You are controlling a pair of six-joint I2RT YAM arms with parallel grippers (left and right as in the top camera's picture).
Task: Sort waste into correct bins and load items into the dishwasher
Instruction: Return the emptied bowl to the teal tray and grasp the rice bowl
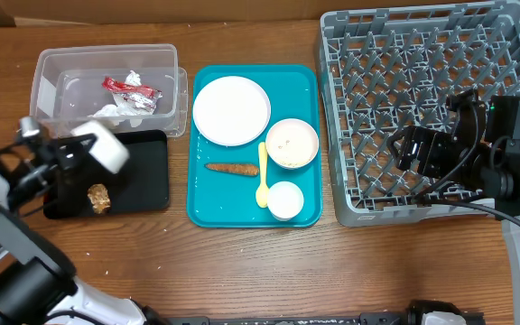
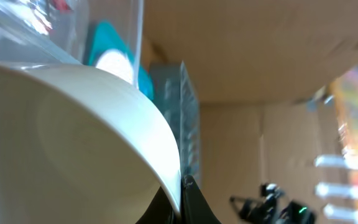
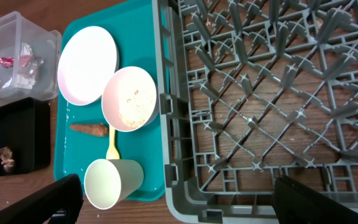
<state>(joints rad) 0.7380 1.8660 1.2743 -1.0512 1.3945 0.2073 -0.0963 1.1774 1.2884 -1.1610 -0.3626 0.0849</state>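
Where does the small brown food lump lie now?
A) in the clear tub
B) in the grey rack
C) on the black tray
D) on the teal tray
C: in the overhead view the brown lump rests on the black tray.

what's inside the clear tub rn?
A red wrapper and crumpled white tissue lie in the clear tub. Its front edge is partly covered by the left end effector holding a white bowl, so anything there is hidden.

Left hand clamped on white bowl, right hand spread wide apart
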